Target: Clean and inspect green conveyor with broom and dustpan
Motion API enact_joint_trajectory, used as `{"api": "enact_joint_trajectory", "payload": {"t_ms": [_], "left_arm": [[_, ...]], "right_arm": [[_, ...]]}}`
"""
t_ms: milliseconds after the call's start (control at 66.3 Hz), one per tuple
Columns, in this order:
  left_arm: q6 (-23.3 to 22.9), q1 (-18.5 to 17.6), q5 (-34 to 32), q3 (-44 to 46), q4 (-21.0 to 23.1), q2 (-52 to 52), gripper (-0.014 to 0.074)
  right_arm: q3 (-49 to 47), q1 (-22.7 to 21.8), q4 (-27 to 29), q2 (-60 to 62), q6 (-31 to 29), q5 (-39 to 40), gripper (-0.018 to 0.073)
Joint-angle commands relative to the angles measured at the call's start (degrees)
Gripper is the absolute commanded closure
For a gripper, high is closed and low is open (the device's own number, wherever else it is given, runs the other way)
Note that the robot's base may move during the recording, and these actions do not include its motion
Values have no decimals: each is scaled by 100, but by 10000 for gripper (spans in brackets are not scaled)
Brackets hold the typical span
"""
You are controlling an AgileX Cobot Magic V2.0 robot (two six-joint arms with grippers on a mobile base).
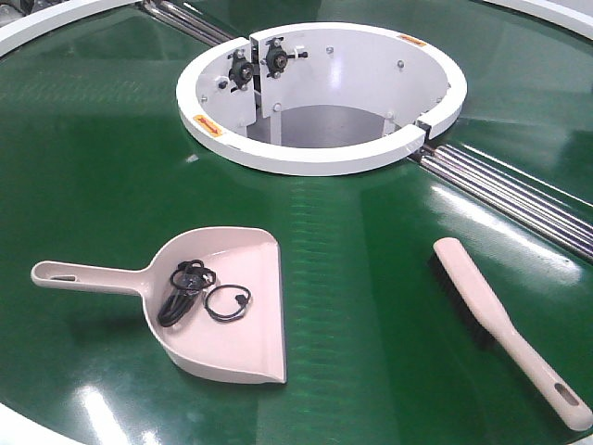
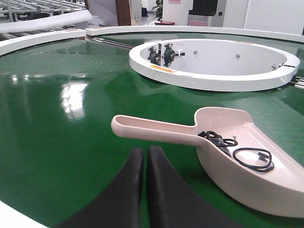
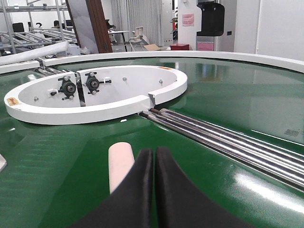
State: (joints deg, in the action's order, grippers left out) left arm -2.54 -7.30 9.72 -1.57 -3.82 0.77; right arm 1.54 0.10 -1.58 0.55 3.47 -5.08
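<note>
Front view – counter: the glossy dark-green curved conveyor belt [image 1: 111, 158] is carrying all items.
Front view – pan: the pale pink-beige plastic dustpan [image 1: 227, 311] is lying left of centre, holding black cable loops [image 1: 199, 292].
Front view – brush: the slim pale pink-beige plastic broom [image 1: 505, 324] is lying to the right, well apart from the pan.
Front view – hub: the white ring-shaped hub [image 1: 320, 93] is sitting beyond both.
Left wrist view – left tool [image 2: 145, 190]: its dark fingers are pressing together, gripping nothing, just short of the dustpan handle.
Right wrist view – right tool [image 3: 153, 190]: its fingers are meeting, empty, beside the broom's rounded end; silver metal rods [image 3: 228, 137] are crossing the belt.
</note>
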Motion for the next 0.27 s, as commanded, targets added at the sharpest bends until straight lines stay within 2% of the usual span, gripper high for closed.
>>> {"api": "enact_joint_trajectory", "payload": {"t_ms": [0, 257], "left_arm": [[-53, -43, -386, -181, -7, 73, 603], [-53, -43, -386, -181, -7, 73, 603]], "right_arm": [[127, -31, -22, 112, -15, 418, 569], [127, -31, -22, 112, -15, 418, 569]]}}
